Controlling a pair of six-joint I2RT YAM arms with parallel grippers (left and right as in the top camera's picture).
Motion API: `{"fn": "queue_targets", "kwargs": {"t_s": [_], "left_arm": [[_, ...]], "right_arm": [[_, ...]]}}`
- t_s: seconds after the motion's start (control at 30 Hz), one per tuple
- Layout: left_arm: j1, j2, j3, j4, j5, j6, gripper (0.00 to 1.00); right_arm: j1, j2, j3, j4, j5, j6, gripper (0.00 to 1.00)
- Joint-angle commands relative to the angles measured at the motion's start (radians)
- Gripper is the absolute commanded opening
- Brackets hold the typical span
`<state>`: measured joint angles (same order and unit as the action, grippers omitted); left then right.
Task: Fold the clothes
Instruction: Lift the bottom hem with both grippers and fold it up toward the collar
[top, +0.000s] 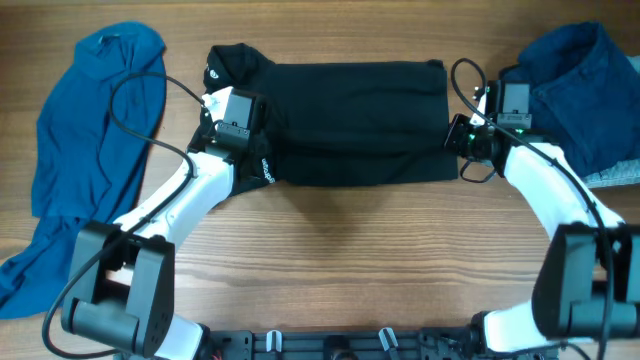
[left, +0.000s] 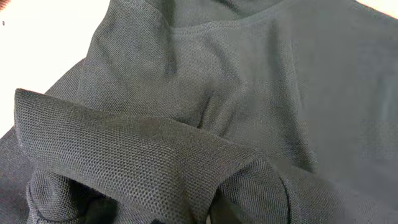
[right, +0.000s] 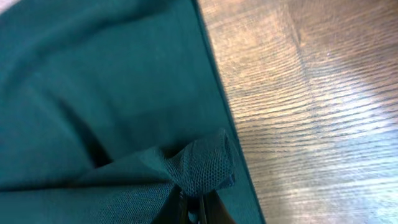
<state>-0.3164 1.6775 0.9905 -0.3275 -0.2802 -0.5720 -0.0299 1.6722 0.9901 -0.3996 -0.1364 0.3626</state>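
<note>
overhead, wood table (top: 340, 270) stretches wide along the near edge of the black top (top: 350, 120), spread flat at centre between a blue shirt (top: 90, 130) and a navy piece (top: 580, 90). right gripper (top: 460, 136) pinches its right edge, mesh knit bunched. left gripper (top: 240, 125) sits at the left sleeve, buried in folds; grasp cannot be told.

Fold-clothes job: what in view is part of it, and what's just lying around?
Job: black top, mid-table, partly folded; blue shirt, left, waiting; navy garment, right, waiting.
Lying about: pale grey item at right edge, too cropped to identify.
</note>
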Motion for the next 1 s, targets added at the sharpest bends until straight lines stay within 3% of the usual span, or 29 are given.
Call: {"fn": "queue_targets", "kwargs": {"t_s": [0.0, 0.03, 0.07, 0.1, 0.13, 0.17, 0.3, 0.47, 0.63, 0.97], "left_arm": [[0.009, 0.006, 0.011, 0.019, -0.017, 0.019, 0.07], [0.009, 0.006, 0.011, 0.026, -0.017, 0.019, 0.27], [0.009, 0.006, 0.011, 0.033, -0.017, 0.019, 0.57], [0.009, 0.006, 0.011, 0.044, -0.019, 0.019, 0.76], [0.009, 0.006, 0.011, 0.052, -0.032, 0.019, 0.92], [0.009, 0.006, 0.011, 0.066, -0.06, 0.019, 1.0], [0.009, -0.013, 0.048, 0.068, -0.084, 0.15, 1.0], [0.01, -0.076, 0.135, 0.026, -0.083, 0.177, 1.0], [0.019, -0.083, 0.257, -0.016, 0.032, 0.255, 1.0], [0.145, 0.087, 0.573, -0.112, 0.135, 0.377, 1.0]], "right_arm": [[-0.004, 0.081, 0.01, 0.032, 0.023, 0.007, 0.1], [-0.004, 0.092, 0.01, 0.042, 0.023, 0.003, 0.33], [-0.004, 0.099, 0.01, 0.048, 0.023, 0.002, 0.66], [-0.004, 0.101, 0.01, 0.051, 0.023, -0.005, 0.85], [-0.004, 0.101, 0.011, 0.055, 0.023, -0.02, 0.95], [-0.004, 0.096, 0.014, 0.055, 0.023, -0.023, 0.99], [-0.004, 0.06, 0.058, 0.031, -0.005, -0.051, 0.99], [-0.004, 0.018, 0.192, -0.058, -0.08, -0.076, 0.99], [-0.002, 0.02, 0.307, -0.123, -0.141, -0.212, 1.0], [-0.003, 0.049, 0.443, -0.077, -0.082, -0.296, 0.99]]}}
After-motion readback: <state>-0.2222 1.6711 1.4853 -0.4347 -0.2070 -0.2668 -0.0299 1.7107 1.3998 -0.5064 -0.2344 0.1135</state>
